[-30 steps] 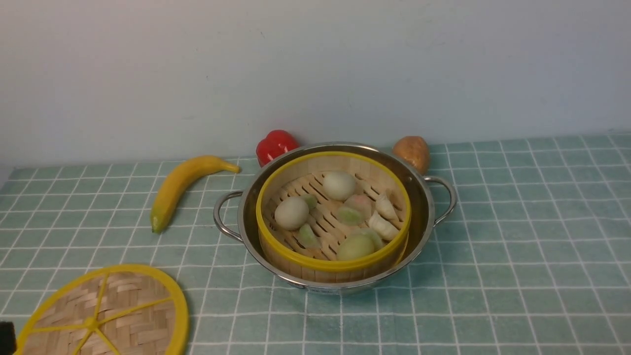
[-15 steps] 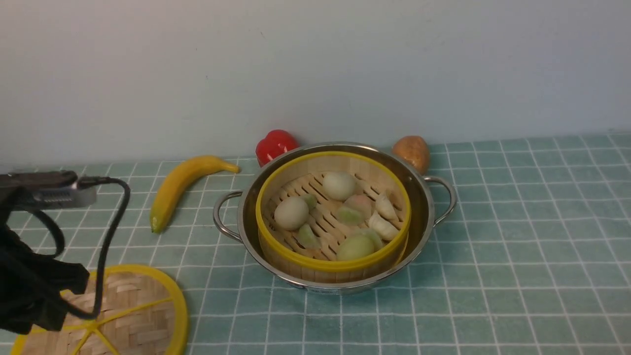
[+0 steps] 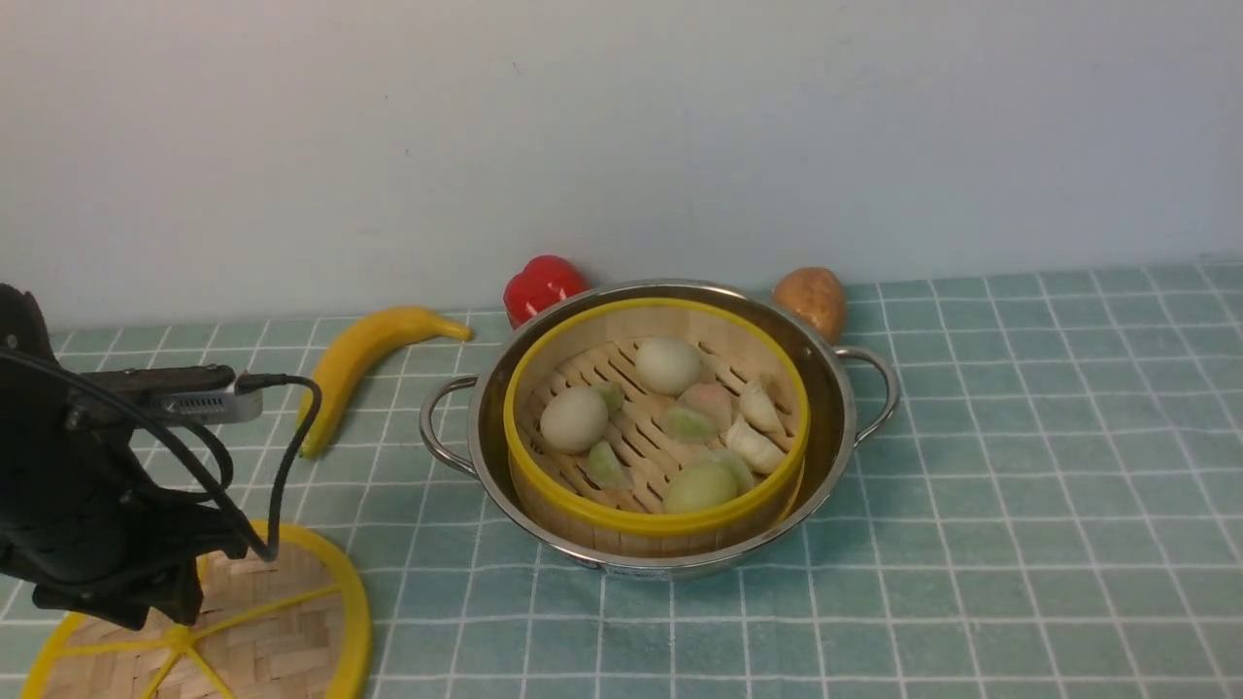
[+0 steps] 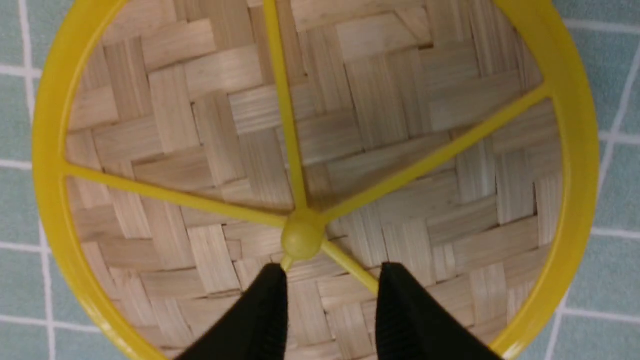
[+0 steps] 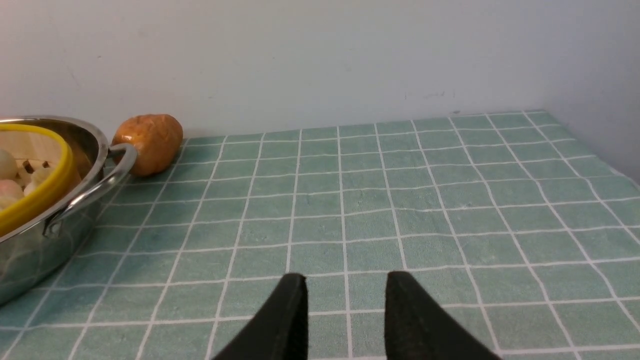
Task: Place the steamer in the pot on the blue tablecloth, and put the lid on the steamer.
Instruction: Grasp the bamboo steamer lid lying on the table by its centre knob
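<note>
Left gripper (image 4: 330,280) was seen poised over the lid (image 4: 400,125), its two black fingers (image 4: 265,310) held apart with nothing between them, tips just short of the small yellow knob (image 4: 301,239). And a change was to be noted: a second before, hardly any of the left arm (image 3: 87,505) was shown in the front view; half a second before, it was caught coming in from the left edge; now it was placed right above the lid, which had not been shifted. On the blue tablecloth (image 3: 1020,505) the pot (image 3: 830,408) was found mid-cloth, with the steamer (image 3: 651,522) already seated inside it, upright, open side up, food laid on its slats. So the first half could be judged done, and picking up the lid was judged the step in hand. No long axis could be given for the lid, a round disc: it was laid flat at the near left of the cloth, well apart from the pot, knob side up. Over bare cloth, the right gripper (image 5: 345,287) was likewise held with fingers apart, empty.
</note>
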Available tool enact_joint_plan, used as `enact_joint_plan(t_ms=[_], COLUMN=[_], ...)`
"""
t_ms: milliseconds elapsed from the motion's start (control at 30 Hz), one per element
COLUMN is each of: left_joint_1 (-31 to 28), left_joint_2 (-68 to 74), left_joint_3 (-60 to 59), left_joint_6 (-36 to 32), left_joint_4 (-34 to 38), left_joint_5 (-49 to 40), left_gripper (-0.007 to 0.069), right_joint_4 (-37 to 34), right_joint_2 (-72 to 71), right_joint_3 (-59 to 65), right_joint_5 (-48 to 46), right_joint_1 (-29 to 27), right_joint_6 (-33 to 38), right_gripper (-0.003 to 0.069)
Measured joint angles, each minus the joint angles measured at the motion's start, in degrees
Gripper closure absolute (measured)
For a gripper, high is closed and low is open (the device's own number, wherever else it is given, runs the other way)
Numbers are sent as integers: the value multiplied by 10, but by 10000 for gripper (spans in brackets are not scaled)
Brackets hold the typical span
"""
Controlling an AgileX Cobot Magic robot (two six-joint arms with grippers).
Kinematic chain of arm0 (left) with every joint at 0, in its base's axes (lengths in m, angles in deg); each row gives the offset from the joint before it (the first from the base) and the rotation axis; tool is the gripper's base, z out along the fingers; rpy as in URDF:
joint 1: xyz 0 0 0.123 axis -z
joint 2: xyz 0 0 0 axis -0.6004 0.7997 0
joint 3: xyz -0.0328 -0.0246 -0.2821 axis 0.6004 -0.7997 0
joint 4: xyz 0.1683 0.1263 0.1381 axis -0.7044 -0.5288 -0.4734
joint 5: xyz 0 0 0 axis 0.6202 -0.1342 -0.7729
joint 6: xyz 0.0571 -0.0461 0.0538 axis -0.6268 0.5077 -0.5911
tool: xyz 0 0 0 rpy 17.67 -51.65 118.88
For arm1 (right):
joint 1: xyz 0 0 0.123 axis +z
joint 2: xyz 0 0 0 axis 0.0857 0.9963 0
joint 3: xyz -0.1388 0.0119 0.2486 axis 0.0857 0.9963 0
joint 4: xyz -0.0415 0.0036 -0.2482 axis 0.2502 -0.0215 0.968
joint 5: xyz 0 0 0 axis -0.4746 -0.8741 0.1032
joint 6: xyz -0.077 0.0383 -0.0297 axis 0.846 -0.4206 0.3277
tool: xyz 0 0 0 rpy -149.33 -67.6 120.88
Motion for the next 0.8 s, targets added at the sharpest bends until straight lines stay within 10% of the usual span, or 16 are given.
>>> enact_joint_plan(t_ms=[567, 800], left_joint_1=[0, 0], left_joint_2=[66, 78], left_joint_3=[0, 2], left_joint_6=[84, 104], left_joint_4=[-6, -11], left_joint_5=[22, 17], left_gripper=[386, 503], right_joint_4=[0, 0], right_joint_2=[0, 0], right_joint_3=[0, 0], right_joint_5=[0, 0], right_joint_1=[0, 0], right_joint_6=[0, 0], right_gripper=[419, 419])
